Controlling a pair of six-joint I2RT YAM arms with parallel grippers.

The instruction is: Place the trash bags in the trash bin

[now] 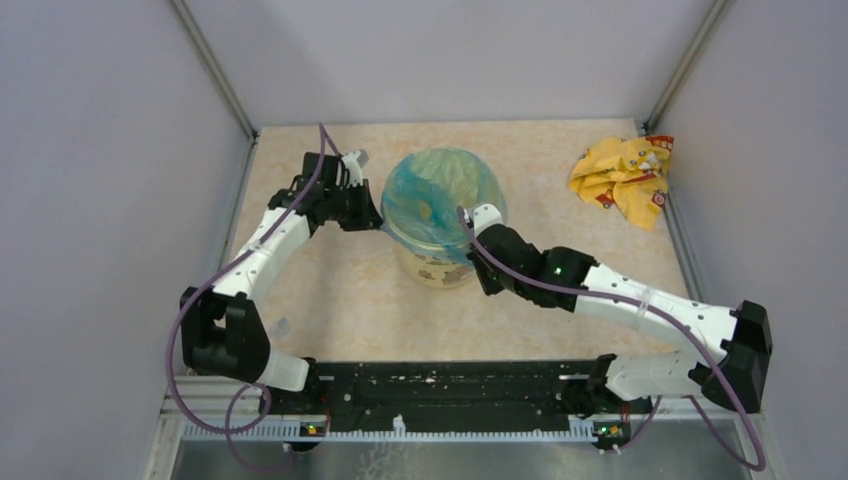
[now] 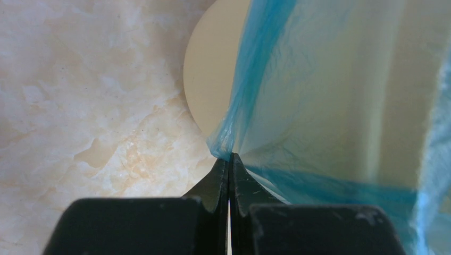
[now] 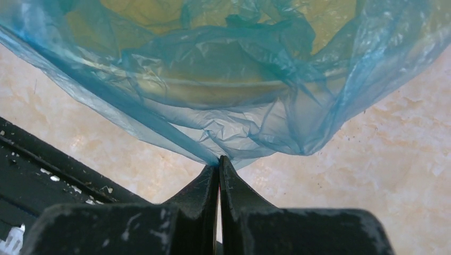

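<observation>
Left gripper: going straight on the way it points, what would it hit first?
The left gripper, shut on the bag, would likely press that film against the bin just beyond it; the gap is hard to judge.

The left arm and right arm are white shells with chunky black joints, each trailing a purple cable, ending in scuffed black wedge-shaped fingers.
</observation>
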